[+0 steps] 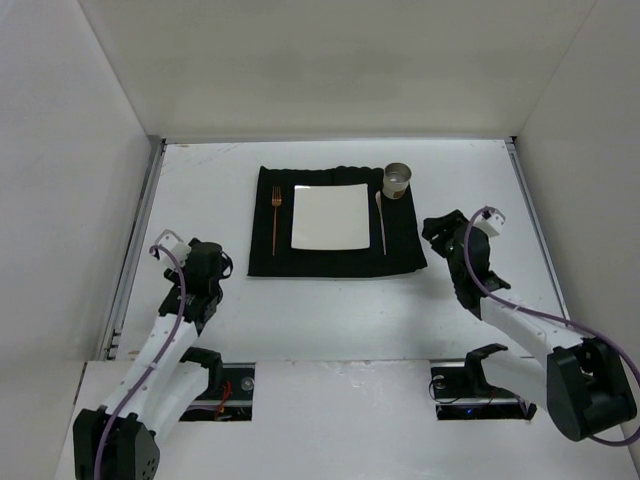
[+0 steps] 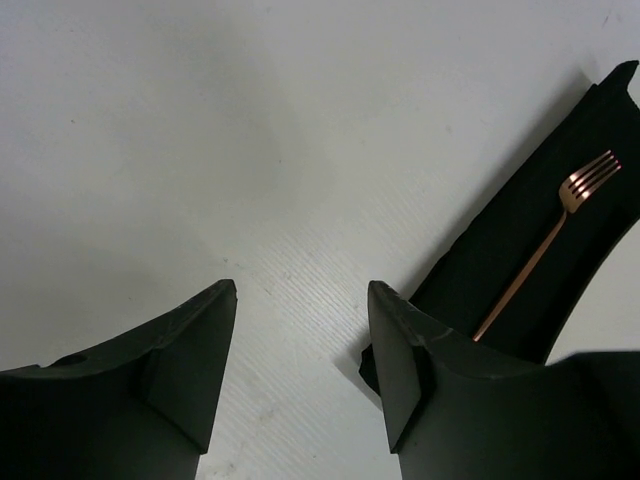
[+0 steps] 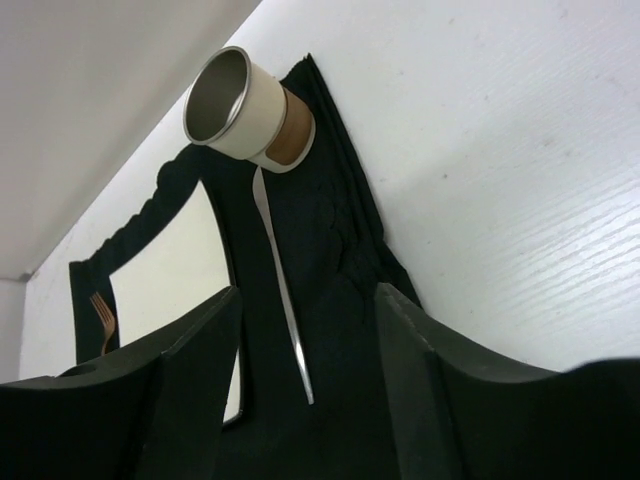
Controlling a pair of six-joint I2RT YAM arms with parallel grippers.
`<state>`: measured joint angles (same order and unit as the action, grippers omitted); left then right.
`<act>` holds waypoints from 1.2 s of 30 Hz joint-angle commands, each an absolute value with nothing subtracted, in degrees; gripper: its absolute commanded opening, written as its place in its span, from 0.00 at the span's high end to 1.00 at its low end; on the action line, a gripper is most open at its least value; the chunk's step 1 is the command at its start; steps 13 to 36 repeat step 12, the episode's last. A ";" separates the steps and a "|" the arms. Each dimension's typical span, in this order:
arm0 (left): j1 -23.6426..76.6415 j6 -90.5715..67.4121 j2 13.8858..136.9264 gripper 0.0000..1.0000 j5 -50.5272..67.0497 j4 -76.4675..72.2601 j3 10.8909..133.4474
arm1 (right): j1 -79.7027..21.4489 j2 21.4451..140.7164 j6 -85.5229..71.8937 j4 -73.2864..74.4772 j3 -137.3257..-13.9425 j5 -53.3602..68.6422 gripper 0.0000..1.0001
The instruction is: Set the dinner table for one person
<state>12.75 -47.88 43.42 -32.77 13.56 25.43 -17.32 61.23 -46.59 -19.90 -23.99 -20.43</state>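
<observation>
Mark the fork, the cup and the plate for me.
fork (image 1: 275, 222): top external view, middle of its handle.
cup (image 1: 398, 180): top external view, inside its open mouth.
plate (image 1: 331, 217): top external view, bare centre.

Black cloth mat (image 1: 335, 263), rectangular, lying flat, edges slightly wavy. Square white plate (image 1: 331, 217) centred on mat. Copper-coloured fork (image 1: 275, 215) on mat left of plate, tines toward far side. Slim silver utensil (image 1: 382, 222) on mat just right of plate, type unclear. Cream cup (image 1: 397, 180), metal inside, upright at mat's far right corner, near utensil's far end.
</observation>
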 commanded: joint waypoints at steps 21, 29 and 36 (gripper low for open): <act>17.26 -46.23 48.51 0.44 -32.70 8.62 24.08 | -17.36 62.31 -45.88 -23.03 -23.73 -22.59 0.34; 17.26 -46.23 48.51 0.44 -32.70 8.62 24.08 | -17.36 62.31 -45.88 -23.03 -23.73 -22.59 0.34; 17.26 -46.23 48.51 0.44 -32.70 8.62 24.08 | -17.36 62.31 -45.88 -23.03 -23.73 -22.59 0.34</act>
